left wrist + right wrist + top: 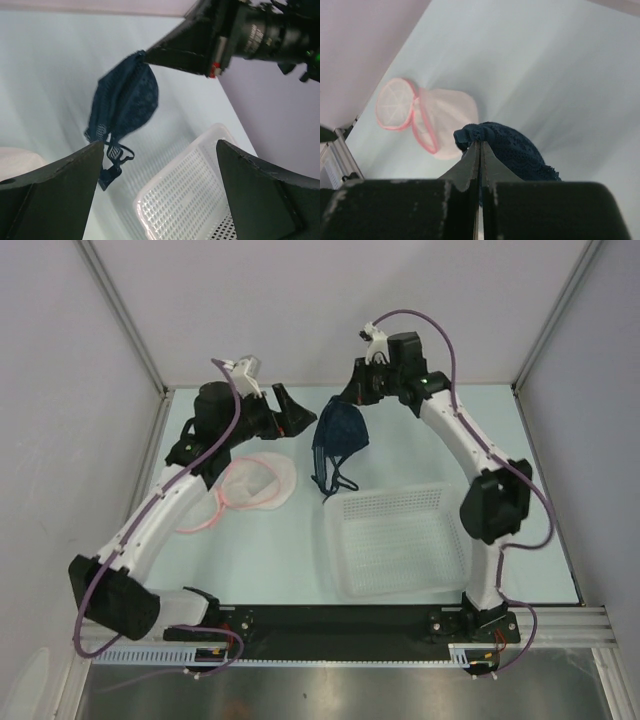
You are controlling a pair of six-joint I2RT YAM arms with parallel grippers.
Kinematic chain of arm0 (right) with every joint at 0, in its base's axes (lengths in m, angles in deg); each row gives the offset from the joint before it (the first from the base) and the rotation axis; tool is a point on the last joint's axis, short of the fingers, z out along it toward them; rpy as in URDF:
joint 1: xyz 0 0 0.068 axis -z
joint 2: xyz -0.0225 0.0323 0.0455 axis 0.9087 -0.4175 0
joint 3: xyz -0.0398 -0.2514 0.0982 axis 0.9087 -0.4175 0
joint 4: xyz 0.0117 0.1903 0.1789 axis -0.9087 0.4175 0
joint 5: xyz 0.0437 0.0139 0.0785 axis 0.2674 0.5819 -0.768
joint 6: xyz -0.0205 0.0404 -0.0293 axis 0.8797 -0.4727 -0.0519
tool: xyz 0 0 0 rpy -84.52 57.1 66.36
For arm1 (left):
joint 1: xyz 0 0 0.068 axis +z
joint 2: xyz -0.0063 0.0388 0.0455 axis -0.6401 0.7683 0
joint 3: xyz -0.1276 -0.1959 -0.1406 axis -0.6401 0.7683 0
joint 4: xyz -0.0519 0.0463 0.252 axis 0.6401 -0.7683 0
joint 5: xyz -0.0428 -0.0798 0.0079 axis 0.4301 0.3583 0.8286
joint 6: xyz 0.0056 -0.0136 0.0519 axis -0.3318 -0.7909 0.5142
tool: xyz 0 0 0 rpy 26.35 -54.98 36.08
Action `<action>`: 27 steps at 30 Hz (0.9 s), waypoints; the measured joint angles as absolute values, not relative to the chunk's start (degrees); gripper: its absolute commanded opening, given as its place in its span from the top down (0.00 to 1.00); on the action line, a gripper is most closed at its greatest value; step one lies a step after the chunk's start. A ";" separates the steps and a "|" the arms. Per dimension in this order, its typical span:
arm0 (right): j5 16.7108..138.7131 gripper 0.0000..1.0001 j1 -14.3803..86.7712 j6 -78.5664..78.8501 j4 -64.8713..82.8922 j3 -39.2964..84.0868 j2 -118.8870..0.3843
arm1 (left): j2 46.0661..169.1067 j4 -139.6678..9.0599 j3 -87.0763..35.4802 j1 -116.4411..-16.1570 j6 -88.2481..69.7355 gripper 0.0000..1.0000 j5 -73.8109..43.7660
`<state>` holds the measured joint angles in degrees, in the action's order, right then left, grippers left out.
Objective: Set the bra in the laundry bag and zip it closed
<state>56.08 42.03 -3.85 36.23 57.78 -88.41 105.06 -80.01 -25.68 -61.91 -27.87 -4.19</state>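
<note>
The dark navy bra hangs above the table at the back middle, pinched at its top by my right gripper, which is shut on it. Its straps dangle toward the table. From the right wrist view the bra bunches over the shut right gripper, and the laundry bag lies beyond it on the table with its pink-rimmed flap open. The laundry bag sits under my left arm. My left gripper hovers just left of the bra, open and holding nothing; between the left gripper fingers I see the bra.
A white perforated plastic basket stands on the table at the right front, below the hanging bra; the basket also fills the lower part of the left wrist view. Grey walls close in the table on the left, back and right.
</note>
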 measured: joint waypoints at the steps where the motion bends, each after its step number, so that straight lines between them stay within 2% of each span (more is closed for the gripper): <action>1: 55.62 1.00 42.60 -4.40 36.36 60.08 -92.38 | 107.07 -79.44 -25.68 -61.27 -27.87 0.00 -3.12; 7: 54.59 1.00 44.90 -9.78 37.76 73.83 -114.94 | 119.44 -79.44 -31.14 -58.91 -27.00 0.01 1.21; 10: 54.57 1.00 44.96 -12.84 38.04 77.43 -121.48 | 126.48 -79.59 -37.35 -58.15 -25.25 0.00 2.74; 13: 54.63 0.94 45.03 -15.39 37.15 78.66 -123.73 | 135.12 -80.03 -45.94 -57.82 -22.89 0.01 4.57; 17: 54.57 0.92 45.36 -18.89 33.26 79.79 -124.01 | 146.83 -80.05 -56.48 -57.43 -21.05 0.00 7.65; 23: 55.64 0.90 47.10 -23.63 26.96 80.71 -124.12 | 157.48 -80.99 -61.68 -56.68 -20.03 0.01 8.88; 26: 56.91 0.83 48.22 -28.22 23.20 81.06 -125.30 | 159.95 -79.81 -62.92 -56.16 -20.27 0.00 10.26; 27: 57.28 0.77 48.42 -29.62 22.46 81.39 -125.85 | 160.51 -78.94 -63.25 -55.94 -20.70 0.00 11.06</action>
<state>57.28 48.42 -29.62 22.46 81.39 -125.85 160.51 -78.94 -63.25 -55.94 -20.70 11.06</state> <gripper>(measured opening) 0.138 0.994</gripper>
